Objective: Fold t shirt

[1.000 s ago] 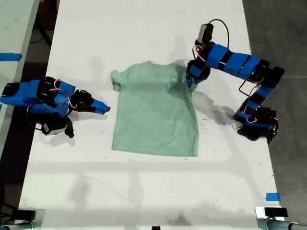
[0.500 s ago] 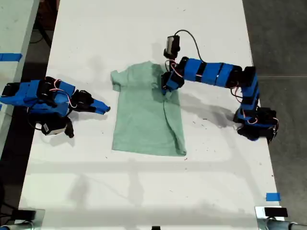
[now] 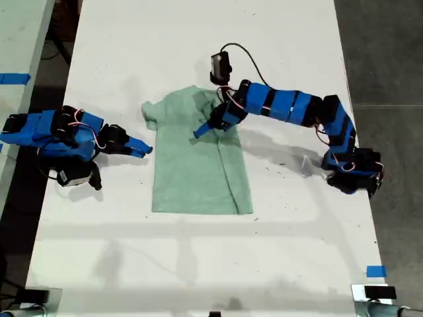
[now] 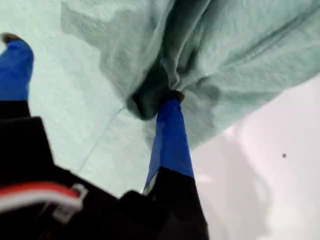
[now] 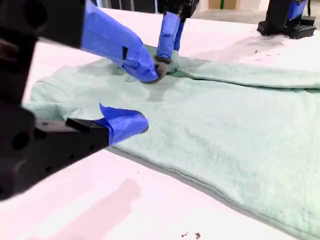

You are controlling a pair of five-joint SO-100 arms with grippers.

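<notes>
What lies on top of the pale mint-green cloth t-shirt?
A folded-over flap of the pale mint-green cloth t-shirt itself, with my first pincer above it. The layer beneath the flap is covered, as is the white table underneath.

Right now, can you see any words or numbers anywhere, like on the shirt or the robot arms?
None: no words, numbers or brand marks can be read in any view.
The small pale mint-green cloth t shirt is plain, with no print.
My first gripper and my second gripper, both blue plastic, carry no readable label.
The bare white table has only tiny dark specks, not writing.
</notes>
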